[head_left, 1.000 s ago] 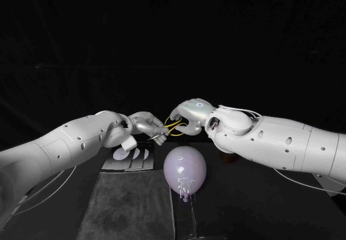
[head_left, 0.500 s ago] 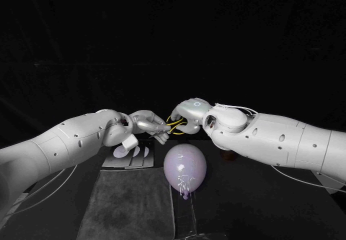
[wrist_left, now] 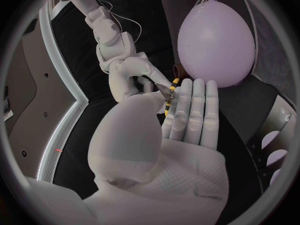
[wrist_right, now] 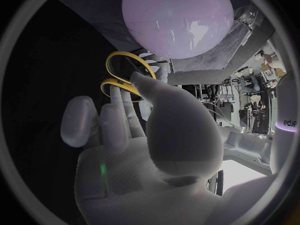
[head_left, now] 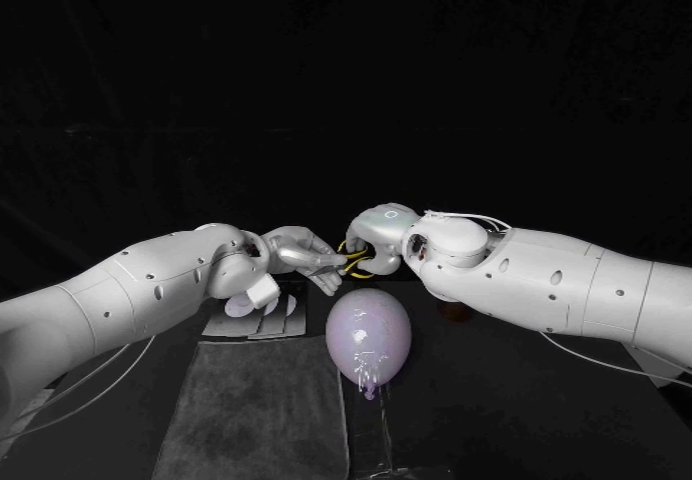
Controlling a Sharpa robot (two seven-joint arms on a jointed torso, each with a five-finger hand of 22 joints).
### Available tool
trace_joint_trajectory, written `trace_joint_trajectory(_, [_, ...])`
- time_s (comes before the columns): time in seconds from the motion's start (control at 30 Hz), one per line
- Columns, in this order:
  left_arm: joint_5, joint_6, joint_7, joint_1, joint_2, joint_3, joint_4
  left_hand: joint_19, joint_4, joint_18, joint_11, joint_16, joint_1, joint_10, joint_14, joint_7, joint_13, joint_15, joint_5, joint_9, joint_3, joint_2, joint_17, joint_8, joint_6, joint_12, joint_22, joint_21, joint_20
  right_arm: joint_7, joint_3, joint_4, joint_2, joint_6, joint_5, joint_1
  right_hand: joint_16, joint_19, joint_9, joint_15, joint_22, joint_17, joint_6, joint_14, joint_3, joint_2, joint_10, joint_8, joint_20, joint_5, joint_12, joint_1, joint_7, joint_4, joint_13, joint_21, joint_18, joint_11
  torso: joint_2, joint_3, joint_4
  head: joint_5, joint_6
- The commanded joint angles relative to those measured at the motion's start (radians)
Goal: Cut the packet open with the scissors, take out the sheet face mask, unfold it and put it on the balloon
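A pale lilac balloon (head_left: 368, 335) (wrist_left: 215, 40) (wrist_right: 175, 15) stands knot-down on a thin clear stand at the table's middle. Just behind and above it my two hands meet around the yellow-handled scissors (head_left: 352, 262) (wrist_left: 170, 92) (wrist_right: 122, 67). My right hand (head_left: 378, 235) (wrist_left: 128, 72) (wrist_right: 144, 130) has its fingers in the yellow loops. My left hand (head_left: 300, 250) (wrist_left: 181, 120) keeps its fingers straight and together, and the scissors' other end lies pinched between thumb and fingers. The blades show there.
A grey holder (head_left: 260, 318) (wrist_left: 275, 150) with pale oval marks lies on the table below my left hand. A dark grey mat (head_left: 253, 400) runs from it toward the front edge, left of the balloon's stand (head_left: 384, 440).
My right hand has sunk slightly and turned in over the scissor loops, which sit a little lower now. My left hand has edged toward it. The balloon has not moved.
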Motion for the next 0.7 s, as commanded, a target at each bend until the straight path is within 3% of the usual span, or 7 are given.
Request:
trace_joint_trajectory(0.03, [0.061, 0.04, 0.069, 0.008, 0.007, 0.008, 0.032, -0.006, -0.121, 0.013, -0.004, -0.004, 0.001, 0.003, -0.005, -0.006, 0.0, -0.005, 0.006, 0.006, 0.123, 0.008, 0.002, 0.006, 0.004, -0.005, 0.002, 0.005, -0.001, -0.009, -0.006, -0.01, 0.004, 0.064, -0.04, -0.009, 0.005, 0.007, 0.002, 0.006, 0.002, 0.0, 0.007, 0.026, 0.002, 0.004, 0.014, 0.004, 0.003, 0.002, 0.001, -0.001, -0.002, 0.001, 0.001, 0.005, -0.015, -0.007, 0.001, 0.0002, 0.0003, 0.0, 0.001])
trace_joint_trajectory(0.2, [0.073, 0.041, 0.08, 0.008, 0.006, 0.008, 0.047, -0.006, -0.121, 0.012, -0.004, -0.004, 0.0, 0.003, -0.005, -0.006, 0.0, -0.005, 0.006, 0.006, 0.123, 0.008, 0.002, 0.006, 0.004, -0.005, 0.002, 0.005, 0.0, 0.002, -0.006, -0.01, 0.007, 0.072, -0.051, -0.012, 0.004, 0.006, 0.0, 0.004, 0.003, -0.005, -0.003, 0.024, 0.0, -0.008, 0.009, -0.002, 0.002, 0.0, -0.01, -0.005, -0.006, -0.001, -0.004, 0.005, -0.014, -0.009, 0.001, 0.0003, -0.0001, -0.002, 0.002])
trace_joint_trajectory(0.5, [0.077, 0.027, 0.088, 0.008, 0.001, 0.009, 0.048, -0.007, -0.122, 0.013, -0.005, -0.004, -0.002, 0.003, -0.004, -0.006, 0.0, -0.005, 0.006, 0.007, 0.123, 0.009, 0.002, 0.007, 0.004, -0.005, 0.003, 0.006, 0.0, 0.031, -0.006, 0.003, -0.006, 0.086, -0.03, -0.013, 0.003, 0.004, -0.003, -0.001, 0.004, -0.01, -0.02, 0.022, 0.006, -0.011, 0.004, -0.012, -0.001, -0.001, -0.026, 0.0, -0.012, -0.006, -0.006, 0.003, -0.013, -0.011, 0.001, 0.0002, 0.0006, -0.003, 0.004])
trace_joint_trajectory(0.7, [0.072, 0.02, 0.088, 0.008, -0.004, 0.009, 0.043, -0.007, -0.125, 0.013, -0.005, -0.004, -0.002, 0.004, -0.004, -0.007, 0.0, -0.006, 0.006, 0.009, 0.124, 0.011, 0.003, 0.007, 0.004, -0.005, 0.004, 0.007, -0.001, 0.057, -0.006, 0.016, -0.018, 0.048, 0.003, -0.013, 0.004, 0.003, -0.001, -0.005, 0.005, -0.009, -0.012, 0.022, 0.017, -0.001, 0.018, -0.008, -0.005, -0.002, -0.027, 0.008, -0.014, -0.008, -0.005, 0.003, -0.013, -0.014, 0.001, 0.0004, -0.0008, -0.005, 0.005])
